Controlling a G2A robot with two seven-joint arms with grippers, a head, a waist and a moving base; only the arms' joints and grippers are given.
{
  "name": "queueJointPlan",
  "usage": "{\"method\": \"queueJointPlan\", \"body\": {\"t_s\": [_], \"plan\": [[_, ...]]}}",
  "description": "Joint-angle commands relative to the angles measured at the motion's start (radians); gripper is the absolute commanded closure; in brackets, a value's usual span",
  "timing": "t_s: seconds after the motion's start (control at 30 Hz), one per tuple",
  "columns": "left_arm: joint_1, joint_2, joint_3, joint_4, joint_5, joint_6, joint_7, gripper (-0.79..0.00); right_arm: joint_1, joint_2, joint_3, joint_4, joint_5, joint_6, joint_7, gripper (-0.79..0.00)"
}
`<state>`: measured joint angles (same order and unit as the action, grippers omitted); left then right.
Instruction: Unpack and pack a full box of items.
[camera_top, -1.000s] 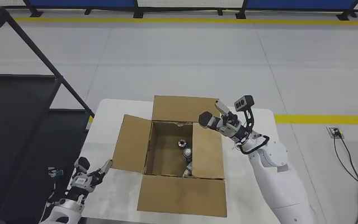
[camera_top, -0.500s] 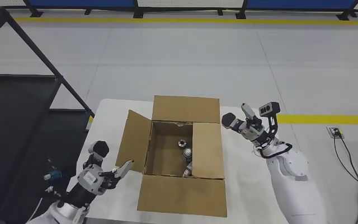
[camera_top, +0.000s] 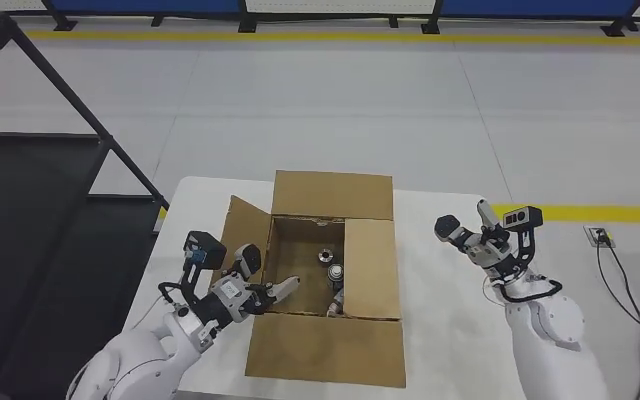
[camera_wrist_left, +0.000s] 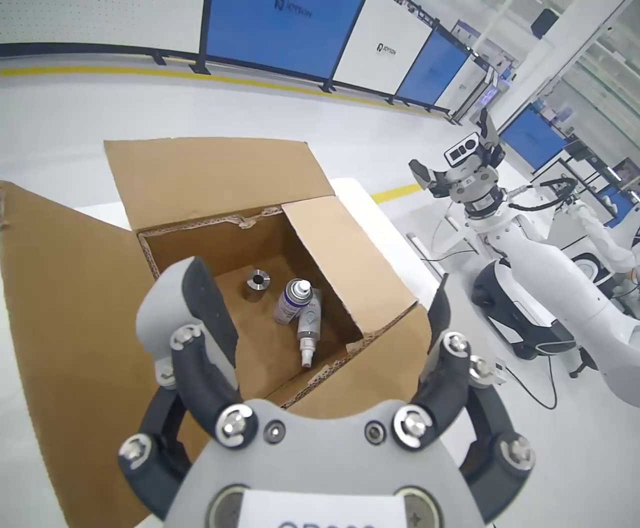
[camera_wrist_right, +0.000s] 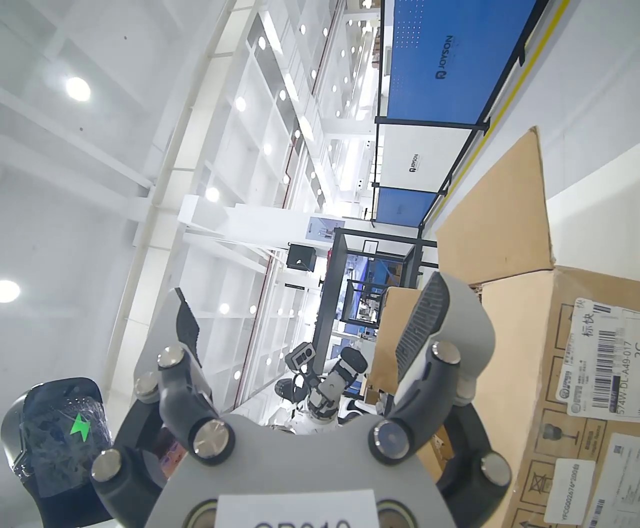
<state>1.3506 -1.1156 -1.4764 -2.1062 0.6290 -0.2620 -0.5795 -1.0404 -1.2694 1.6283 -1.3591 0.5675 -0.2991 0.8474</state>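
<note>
The left pincer (camera_top: 270, 272) has swung in from the table's (camera_top: 440, 300) left edge to the box's (camera_top: 333, 193) left flap. It is wide open and empty. The right pincer (camera_top: 464, 217) has drawn back off the box toward the right, also open, holding nothing. The box stands open mid-table, with bottles (camera_wrist_left: 292, 305) inside.

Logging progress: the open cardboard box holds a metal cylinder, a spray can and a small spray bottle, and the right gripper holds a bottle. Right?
No: the right gripper is open and empty, per the right wrist view. The cardboard box is open, with the metal cylinder, spray can and small spray bottle inside.
</note>
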Motion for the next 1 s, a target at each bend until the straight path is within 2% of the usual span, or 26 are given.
{"method": "queueJointPlan", "body": {"t_s": [0.0, 0.07, 0.13, 0.33, 0.57, 0.8, 0.97], "plan": [[-0.001, 0.0, 0.0, 0.0, 0.0, 0.0, -0.001, -0.785, 0.0, 0.0, 0.0, 0.0, 0.0, 0.0, 0.0, -0.785], [-0.001, -0.004, 0.014, 0.032, -0.088, 0.011, 0.004, -0.785, -0.002, 0.0, -0.004, -0.014, 0.009, 0.009, 0.001, -0.785], [-0.042, -0.007, 0.047, 0.084, -0.186, 0.009, -0.03, -0.785, 0.002, 0.001, 0.004, -0.031, 0.041, 0.001, 0.004, -0.785], [-0.26, -0.032, 0.24, 0.304, -0.352, 0.065, -0.176, -0.785, 0.013, 0.019, 0.052, -0.006, 0.033, 0.019, 0.069, -0.785], [-0.477, -0.083, 0.454, 0.563, -0.441, 0.128, -0.223, -0.785, -0.014, 0.037, 0.125, 0.019, 0.049, 0.004, 0.079, -0.785], [-0.577, -0.121, 0.557, 0.72, -0.516, 0.117, -0.234, -0.785, -0.05, 0.048, 0.16, -0.005, 0.072, 0.003, 0.078, -0.785], [-0.612, -0.142, 0.6, 0.754, -0.513, 0.057, -0.175, -0.785, -0.061, 0.052, 0.167, -0.011, 0.087, -0.002, 0.071, -0.785]]}}
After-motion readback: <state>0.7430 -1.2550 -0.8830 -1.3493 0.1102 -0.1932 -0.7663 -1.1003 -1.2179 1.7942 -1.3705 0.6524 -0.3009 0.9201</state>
